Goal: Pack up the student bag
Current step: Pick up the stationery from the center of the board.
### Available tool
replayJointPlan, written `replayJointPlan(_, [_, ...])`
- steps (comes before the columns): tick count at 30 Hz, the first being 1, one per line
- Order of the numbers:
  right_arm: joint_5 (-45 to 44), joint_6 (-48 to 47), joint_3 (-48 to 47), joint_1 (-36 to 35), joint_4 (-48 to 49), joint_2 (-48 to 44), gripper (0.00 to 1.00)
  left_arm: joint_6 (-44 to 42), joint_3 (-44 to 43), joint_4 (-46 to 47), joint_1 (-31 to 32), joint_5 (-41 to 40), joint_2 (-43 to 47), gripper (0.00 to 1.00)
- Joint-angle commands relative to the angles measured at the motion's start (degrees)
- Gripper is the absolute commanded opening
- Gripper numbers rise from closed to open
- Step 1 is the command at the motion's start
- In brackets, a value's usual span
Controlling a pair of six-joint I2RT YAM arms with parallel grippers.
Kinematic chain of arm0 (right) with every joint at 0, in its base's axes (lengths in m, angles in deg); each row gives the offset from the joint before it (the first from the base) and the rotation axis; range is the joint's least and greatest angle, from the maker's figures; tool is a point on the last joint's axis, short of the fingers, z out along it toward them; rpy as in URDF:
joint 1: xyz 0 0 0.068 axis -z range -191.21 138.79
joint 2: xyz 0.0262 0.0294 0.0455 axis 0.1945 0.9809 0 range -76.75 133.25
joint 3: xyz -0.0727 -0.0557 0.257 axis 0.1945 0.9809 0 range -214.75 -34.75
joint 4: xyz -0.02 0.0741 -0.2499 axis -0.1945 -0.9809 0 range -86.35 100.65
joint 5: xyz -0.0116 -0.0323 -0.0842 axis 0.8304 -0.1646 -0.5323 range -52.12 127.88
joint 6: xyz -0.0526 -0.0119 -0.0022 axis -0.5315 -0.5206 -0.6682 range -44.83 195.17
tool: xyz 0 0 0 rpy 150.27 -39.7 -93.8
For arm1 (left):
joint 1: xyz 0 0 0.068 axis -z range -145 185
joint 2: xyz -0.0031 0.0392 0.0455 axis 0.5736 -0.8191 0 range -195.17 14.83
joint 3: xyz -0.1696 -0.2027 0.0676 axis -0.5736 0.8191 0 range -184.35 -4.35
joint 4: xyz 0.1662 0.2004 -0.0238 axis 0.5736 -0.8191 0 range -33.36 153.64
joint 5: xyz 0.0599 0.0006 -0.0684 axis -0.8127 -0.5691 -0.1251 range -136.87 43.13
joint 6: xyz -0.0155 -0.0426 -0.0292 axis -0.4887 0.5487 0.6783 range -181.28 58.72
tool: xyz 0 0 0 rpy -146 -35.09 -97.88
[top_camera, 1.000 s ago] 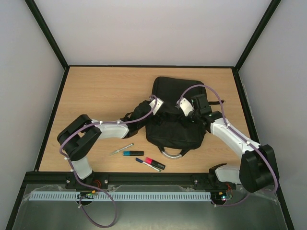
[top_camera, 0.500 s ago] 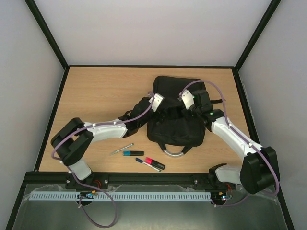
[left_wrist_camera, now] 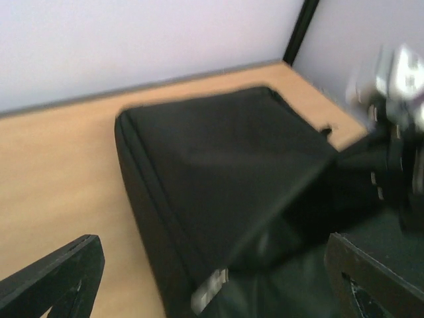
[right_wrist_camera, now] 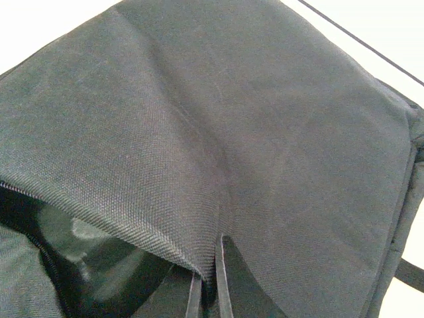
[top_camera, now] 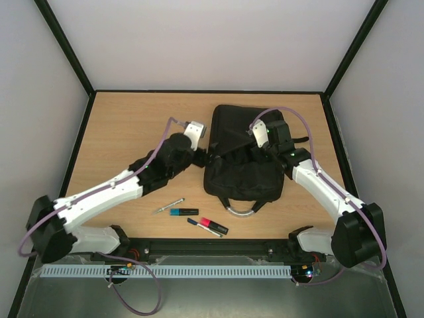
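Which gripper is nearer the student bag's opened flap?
Right. The right gripper is shut on the edge of the flap of the student bag, holding it lifted. The left gripper is open beside the bag's left side, with no hold on it.

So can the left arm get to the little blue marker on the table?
Probably yes. The left hand is open and holding nothing, and the short blue-and-black plastic marker lies uncovered on the wooden table, close beside that arm.

Lab rig, black-framed white enclosure (top_camera: 199,40), wooden table (top_camera: 132,126)
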State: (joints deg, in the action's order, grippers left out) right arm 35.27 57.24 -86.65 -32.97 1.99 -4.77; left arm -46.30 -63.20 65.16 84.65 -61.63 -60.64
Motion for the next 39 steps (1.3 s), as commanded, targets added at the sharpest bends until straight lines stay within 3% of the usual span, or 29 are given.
replayJointPlan(1, [-4.09, 2.23, -0.04, 0.25, 8.12, -4.52, 0.02, 8.19, 7.38, -18.89, 1.14, 3.00, 9.79, 0.93])
replayJointPlan(7, [-5.30, 2.97, 0.55, 0.26, 7.82, -4.73, 0.01, 10.77, 14.82, -30.91, 1.19, 8.42, 19.73, 0.81])
replayJointPlan(10, [-4.61, 2.80, 1.41, 0.27, 8.02, -5.27, 0.01, 8.95, 16.09, -30.89, 1.94, 18.17, 20.93, 0.73])
replayJointPlan(13, [-4.40, 2.67, 1.69, 0.31, 8.04, -5.11, 0.01, 7.81, 14.33, -30.90, 3.88, 22.33, 17.46, 0.67])
replayJointPlan(17, [-4.05, 2.90, 1.63, 0.31, 7.89, -4.75, 0.01, 3.30, 7.56, -33.38, 11.24, 19.45, 8.11, 0.66])
replayJointPlan(22, [-3.16, 3.07, 1.78, 0.31, 7.61, -5.09, 0.01, -8.79, -2.46, -40.26, 21.13, 12.78, -5.81, 0.67])
replayJointPlan(28, [-2.31, 3.16, 1.97, 0.31, 7.31, -5.46, 0.02, -19.45, -3.38, -39.06, 23.40, 11.20, -12.90, 0.61])
replayJointPlan(39, [-1.08, 3.02, 2.24, 0.31, 6.80, -5.37, 0.02, -27.61, -2.24, -38.05, 24.71, 9.46, -17.86, 0.69])
